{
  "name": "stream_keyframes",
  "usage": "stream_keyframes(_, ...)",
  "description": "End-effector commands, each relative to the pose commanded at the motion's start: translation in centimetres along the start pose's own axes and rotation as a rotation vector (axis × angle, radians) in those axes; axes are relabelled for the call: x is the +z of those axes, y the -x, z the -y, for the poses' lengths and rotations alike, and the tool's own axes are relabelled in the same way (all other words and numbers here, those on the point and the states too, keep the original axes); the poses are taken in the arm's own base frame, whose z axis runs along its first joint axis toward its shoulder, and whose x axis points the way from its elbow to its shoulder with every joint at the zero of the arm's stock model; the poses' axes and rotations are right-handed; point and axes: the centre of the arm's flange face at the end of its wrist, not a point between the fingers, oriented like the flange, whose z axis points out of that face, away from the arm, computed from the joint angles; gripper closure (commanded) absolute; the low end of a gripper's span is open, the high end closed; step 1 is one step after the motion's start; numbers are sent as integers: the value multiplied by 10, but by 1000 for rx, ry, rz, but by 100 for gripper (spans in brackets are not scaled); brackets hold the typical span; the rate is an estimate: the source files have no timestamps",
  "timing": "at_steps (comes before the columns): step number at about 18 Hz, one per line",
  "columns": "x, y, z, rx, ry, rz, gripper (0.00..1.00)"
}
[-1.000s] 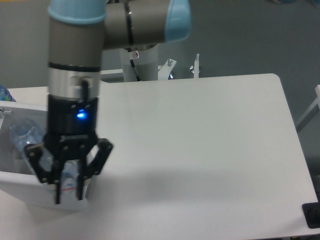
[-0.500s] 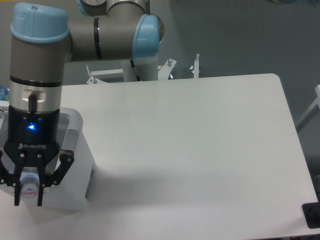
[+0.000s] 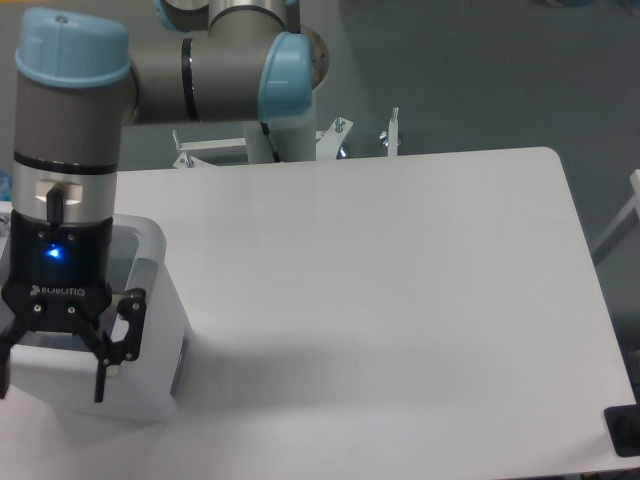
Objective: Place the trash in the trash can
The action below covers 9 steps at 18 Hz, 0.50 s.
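Note:
The trash can (image 3: 152, 318) is a white bin with a grey side panel, standing at the table's left edge. My gripper (image 3: 50, 385) hangs directly over its opening, tilted about halfway between straight down and level. Its jaws stand wide apart with nothing between them; the right fingertip (image 3: 101, 386) shows in front of the bin's near wall, and the left one is at the frame's edge. The clear plastic bottle and the white crumpled wad are both out of sight, hidden by the gripper and the bin's walls.
The white table (image 3: 400, 280) stretches right from the bin. The arm's base column (image 3: 280, 135) and metal brackets (image 3: 390, 130) stand behind the far edge. A black object (image 3: 625, 430) sits off the table's lower right corner.
The gripper carried the bottle left over the bin. Half a second ago it still held the bottle; now the jaws have spread and the bottle is gone from between them.

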Motion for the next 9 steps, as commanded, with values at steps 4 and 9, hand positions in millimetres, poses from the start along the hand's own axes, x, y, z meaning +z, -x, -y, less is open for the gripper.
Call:
stream_keyframes(4,0,88,12,-88,-2,84,0)
stream_keyframes(9,-2,197,15,-197,7,183,0)
